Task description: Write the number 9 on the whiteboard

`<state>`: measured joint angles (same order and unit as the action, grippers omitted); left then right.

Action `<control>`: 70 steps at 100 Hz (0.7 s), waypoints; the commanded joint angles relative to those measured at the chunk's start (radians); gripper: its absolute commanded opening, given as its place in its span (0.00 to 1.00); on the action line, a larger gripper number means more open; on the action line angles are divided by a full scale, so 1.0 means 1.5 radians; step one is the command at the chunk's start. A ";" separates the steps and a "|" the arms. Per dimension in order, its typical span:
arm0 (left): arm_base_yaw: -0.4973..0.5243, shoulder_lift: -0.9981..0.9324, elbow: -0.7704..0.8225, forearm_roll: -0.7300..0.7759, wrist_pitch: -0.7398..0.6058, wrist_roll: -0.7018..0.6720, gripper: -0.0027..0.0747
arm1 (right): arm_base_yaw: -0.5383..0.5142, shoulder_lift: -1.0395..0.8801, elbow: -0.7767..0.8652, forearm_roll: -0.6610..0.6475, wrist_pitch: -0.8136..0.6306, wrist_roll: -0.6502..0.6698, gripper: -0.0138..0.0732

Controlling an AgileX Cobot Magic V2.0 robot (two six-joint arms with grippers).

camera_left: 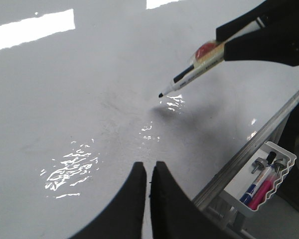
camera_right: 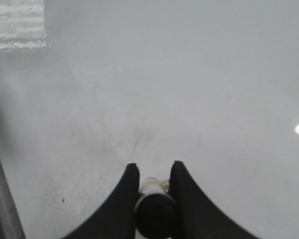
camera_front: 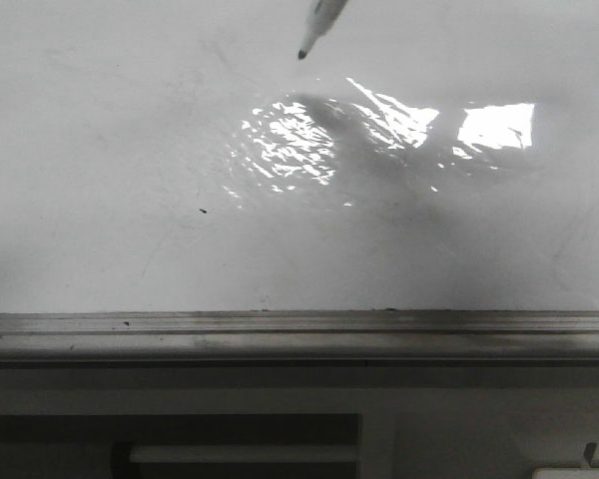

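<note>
Whiteboard (camera_left: 89,74) lies beneath the right hand (camera_right: 154,172) gripping a marker (camera_left: 189,74) (tip hovering above).

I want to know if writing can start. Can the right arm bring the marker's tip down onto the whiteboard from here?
Probably yes. The right pincer grips the marker, whose tip hangs above bare whiteboard. Nothing lies beneath it, and the left pincer sits off to the side.

The whiteboard (camera_front: 130,150) is glossy and smooth, throwing crinkled glare, with faint matt smudges. Its edge rail (camera_front: 280,334) looks like dull brushed metal. The marker (camera_left: 199,67) has a smooth plastic barrel. The right end effector (camera_right: 153,174) fingers are matt black.
</note>
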<state>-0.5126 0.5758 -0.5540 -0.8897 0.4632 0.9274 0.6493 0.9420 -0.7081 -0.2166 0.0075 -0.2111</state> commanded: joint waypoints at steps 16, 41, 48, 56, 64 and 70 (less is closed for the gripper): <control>0.001 0.001 -0.018 -0.025 -0.030 -0.006 0.01 | -0.041 -0.019 -0.023 -0.003 0.021 0.002 0.12; 0.001 0.001 -0.018 -0.025 -0.033 -0.006 0.01 | -0.063 0.010 -0.023 0.011 -0.019 0.002 0.11; 0.001 0.001 -0.018 -0.025 -0.033 -0.006 0.01 | -0.063 0.023 -0.023 0.027 -0.019 0.002 0.11; 0.001 0.001 -0.018 -0.025 -0.033 -0.006 0.01 | -0.058 0.033 -0.023 0.050 -0.016 0.002 0.11; 0.001 0.001 -0.018 -0.025 -0.029 -0.006 0.01 | -0.044 0.036 -0.023 0.054 0.005 0.002 0.11; 0.001 0.001 -0.018 -0.025 -0.024 -0.006 0.01 | -0.032 0.036 -0.023 0.054 0.041 0.002 0.11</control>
<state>-0.5126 0.5758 -0.5540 -0.8919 0.4611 0.9268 0.5879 0.9903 -0.7162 -0.1378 0.0363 -0.2111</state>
